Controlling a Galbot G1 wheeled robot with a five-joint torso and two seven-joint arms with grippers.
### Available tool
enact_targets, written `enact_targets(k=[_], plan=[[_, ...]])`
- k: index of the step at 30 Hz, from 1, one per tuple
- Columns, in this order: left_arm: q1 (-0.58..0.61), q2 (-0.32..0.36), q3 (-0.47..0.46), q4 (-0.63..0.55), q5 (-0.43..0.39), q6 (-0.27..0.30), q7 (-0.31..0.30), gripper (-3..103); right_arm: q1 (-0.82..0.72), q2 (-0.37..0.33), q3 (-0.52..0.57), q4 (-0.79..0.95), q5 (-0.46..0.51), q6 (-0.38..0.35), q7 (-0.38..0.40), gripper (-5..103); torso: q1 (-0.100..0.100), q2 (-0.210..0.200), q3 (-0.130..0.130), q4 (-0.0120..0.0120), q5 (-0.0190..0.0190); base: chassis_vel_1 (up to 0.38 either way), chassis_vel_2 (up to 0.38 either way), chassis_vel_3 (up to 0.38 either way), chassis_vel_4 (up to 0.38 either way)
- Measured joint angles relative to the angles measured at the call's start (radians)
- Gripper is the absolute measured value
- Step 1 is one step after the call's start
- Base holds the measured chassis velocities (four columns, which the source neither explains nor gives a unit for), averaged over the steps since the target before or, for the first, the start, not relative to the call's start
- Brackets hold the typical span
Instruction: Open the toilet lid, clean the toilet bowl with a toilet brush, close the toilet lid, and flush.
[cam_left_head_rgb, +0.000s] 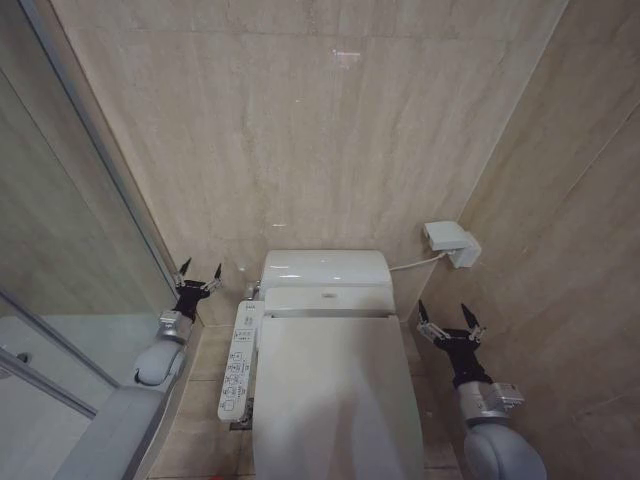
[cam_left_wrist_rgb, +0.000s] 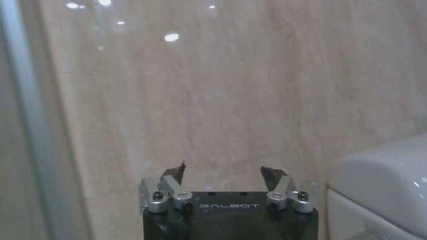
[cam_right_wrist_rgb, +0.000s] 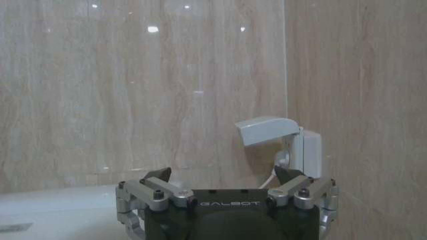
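Observation:
The toilet lid (cam_left_head_rgb: 335, 395) lies shut over the toilet bowl, which is hidden beneath it. It is a glossy white slab with nearly straight sides in the lower middle of the head view. My left gripper (cam_left_head_rgb: 199, 272) is raised at the left of the toilet beside the glass wall, open and holding nothing; the left wrist view shows it (cam_left_wrist_rgb: 225, 172) facing the tiled wall. On the other side of the toilet, my right gripper (cam_left_head_rgb: 449, 318) is held up open with nothing between its fingers, seen again as the right gripper (cam_right_wrist_rgb: 223, 174) in its wrist view. The toilet brush is out of view.
A long white control panel (cam_left_head_rgb: 238, 362) with buttons runs along the toilet's left side. The white tank (cam_left_head_rgb: 325, 268) stands against the beige tiled wall. A covered wall socket (cam_left_head_rgb: 451, 243) with a cable is at the right. A glass shower partition (cam_left_head_rgb: 70, 240) closes off the left.

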Motion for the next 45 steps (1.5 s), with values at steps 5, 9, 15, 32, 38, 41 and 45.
enact_targets(k=[5,9,15,32,38,41,45], plan=[[-0.045,0.003,0.059,0.072,0.02,-0.078,0.063,63,0.0,0.0,0.0,0.0,0.0,0.0,0.0,100,0.0,0.0,0.0,-0.0001,0.0001,0.0,0.0,0.0,0.0],[-0.06,0.005,0.094,0.111,0.047,-0.126,0.117,63,0.0,0.0,0.0,0.0,0.0,0.0,0.0,100,0.0,0.0,0.0,-0.0001,0.0002,0.0,0.0,0.0,0.0],[-0.071,0.006,0.111,0.173,0.106,-0.184,0.192,36,0.0,0.0,0.0,0.0,0.0,0.0,0.0,100,0.0,0.0,0.0,-0.0001,0.0002,0.0,0.0,0.0,0.0],[-0.109,-0.002,0.113,0.287,0.179,-0.26,0.28,0,0.0,0.0,0.0,0.0,0.0,0.0,0.0,100,0.0,0.0,0.0,-0.0001,0.0001,0.0,0.0,0.0,0.0],[-0.11,-0.013,0.124,0.277,0.184,-0.261,0.281,0,0.0,0.0,0.0,0.0,0.0,0.0,0.0,100,0.0,0.0,0.0,-0.0001,0.0003,0.0,0.0,0.0,0.0],[-0.108,-0.017,0.126,0.278,0.188,-0.261,0.281,0,0.0,0.0,0.0,0.0,0.0,0.0,0.0,100,0.0,0.0,0.0,0.0004,0.0005,0.0,0.0,0.0,0.0],[-0.102,-0.021,0.13,0.288,0.193,-0.269,0.283,0,0.0,0.0,0.0,0.0,0.0,0.0,0.0,100,0.0,0.0,0.0,0.0008,0.0004,0.0,0.0,0.0,0.0]])
